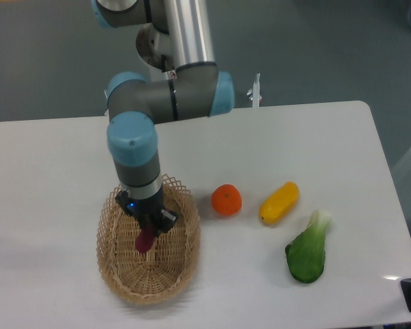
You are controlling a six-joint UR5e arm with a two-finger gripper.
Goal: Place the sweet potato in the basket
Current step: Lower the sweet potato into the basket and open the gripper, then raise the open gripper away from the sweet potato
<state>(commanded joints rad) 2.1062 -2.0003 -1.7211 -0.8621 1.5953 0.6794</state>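
To one side of the gripper, an orange fruit [227, 199], a yellow vegetable [279, 202] and a leafy green [307, 251] are laid on the white table [48, 171].

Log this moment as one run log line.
phase: placing | gripper: shut on sweet potato | position: over basket interior | release: not yet

Sweet potato [145, 239] above basket [127, 281]

Woven wicker basket [127, 282] — rough, open lattice; below the fingers, a smooth matt sweet potato [144, 240]; table [48, 171] — smooth, faintly glossy white.
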